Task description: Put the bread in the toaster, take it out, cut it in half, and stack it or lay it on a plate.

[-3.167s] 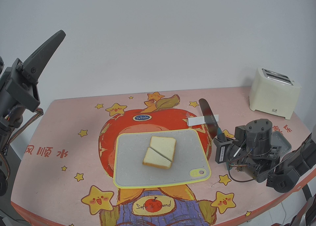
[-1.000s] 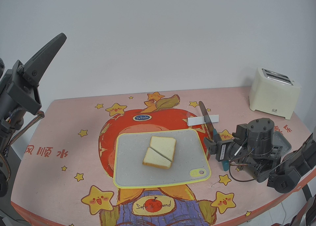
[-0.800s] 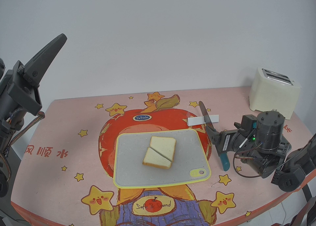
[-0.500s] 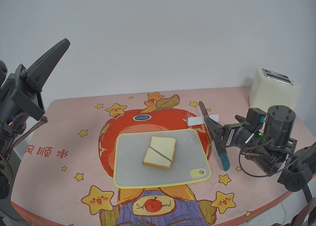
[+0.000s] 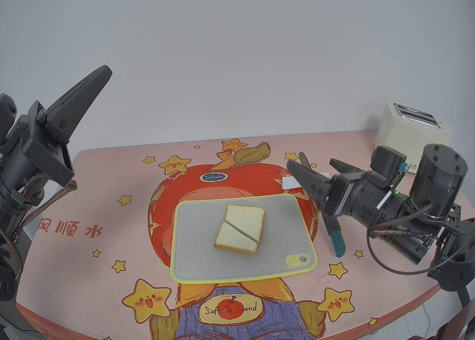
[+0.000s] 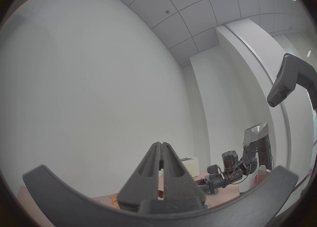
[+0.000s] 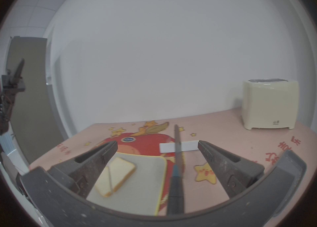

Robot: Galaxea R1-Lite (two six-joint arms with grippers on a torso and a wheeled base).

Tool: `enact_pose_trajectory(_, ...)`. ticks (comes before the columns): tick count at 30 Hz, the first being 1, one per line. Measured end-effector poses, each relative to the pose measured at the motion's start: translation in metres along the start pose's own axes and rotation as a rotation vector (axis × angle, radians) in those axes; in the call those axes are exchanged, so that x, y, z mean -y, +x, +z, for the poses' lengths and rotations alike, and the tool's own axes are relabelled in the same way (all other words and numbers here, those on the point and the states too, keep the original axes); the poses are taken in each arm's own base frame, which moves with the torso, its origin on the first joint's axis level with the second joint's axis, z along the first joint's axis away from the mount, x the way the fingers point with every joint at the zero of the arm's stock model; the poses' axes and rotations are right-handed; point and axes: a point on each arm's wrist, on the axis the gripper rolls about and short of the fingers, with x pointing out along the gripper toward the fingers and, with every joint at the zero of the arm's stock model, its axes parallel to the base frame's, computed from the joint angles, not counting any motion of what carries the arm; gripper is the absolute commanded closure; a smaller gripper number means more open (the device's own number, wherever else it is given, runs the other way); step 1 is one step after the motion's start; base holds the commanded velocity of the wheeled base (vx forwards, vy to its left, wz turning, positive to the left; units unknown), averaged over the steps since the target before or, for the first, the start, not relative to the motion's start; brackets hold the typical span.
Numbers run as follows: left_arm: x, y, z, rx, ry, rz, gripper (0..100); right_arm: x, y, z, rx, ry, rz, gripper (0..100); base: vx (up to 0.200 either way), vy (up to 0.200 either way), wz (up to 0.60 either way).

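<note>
The bread (image 5: 241, 229) lies cut into two halves, side by side on the grey cutting board (image 5: 198, 257) with a yellow rim. The knife (image 5: 330, 222), teal-handled, lies flat on the table just right of the board. My right gripper (image 5: 310, 163) hovers open above the knife's blade, holding nothing. In the right wrist view the knife (image 7: 176, 168) runs between the spread fingers of the right gripper (image 7: 158, 144), with the bread (image 7: 114, 174) off to one side. My left gripper (image 5: 96, 78) is raised high at the table's left, shut and empty, as its own view of the left gripper (image 6: 161, 143) shows.
A cream toaster (image 5: 413, 130) stands at the table's back right corner, its slots empty. A white paper strip (image 5: 297, 181) lies under the knife blade. The table (image 5: 99, 217) carries a printed apple and stars picture.
The right gripper laid the knife on the table, let go, opened, then rose and swung toward the board. The left arm shifted slightly.
</note>
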Motion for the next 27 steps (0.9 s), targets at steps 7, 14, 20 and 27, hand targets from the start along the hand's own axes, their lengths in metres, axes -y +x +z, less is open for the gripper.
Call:
enact_pose_trajectory(7,-0.002,-0.003,-0.005,-0.034,-0.012,0.059,100,-0.013,0.004,0.02,0.066,0.114,0.063,0,0.0,0.0,0.0)
enact_pose_trajectory(14,0.004,-0.024,-0.007,-0.131,-0.003,0.142,100,-0.005,-0.002,0.025,0.055,0.114,0.097,0,0.0,0.0,0.0)
enact_pose_trajectory(20,0.017,-0.065,0.006,-0.222,0.003,0.215,100,-0.001,-0.014,0.028,0.007,0.105,0.106,0,0.0,0.0,0.0)
enact_pose_trajectory(27,0.042,-0.128,0.018,-0.335,0.012,0.371,0,0.001,-0.027,0.033,-0.036,0.094,0.108,0,0.0,0.0,0.0)
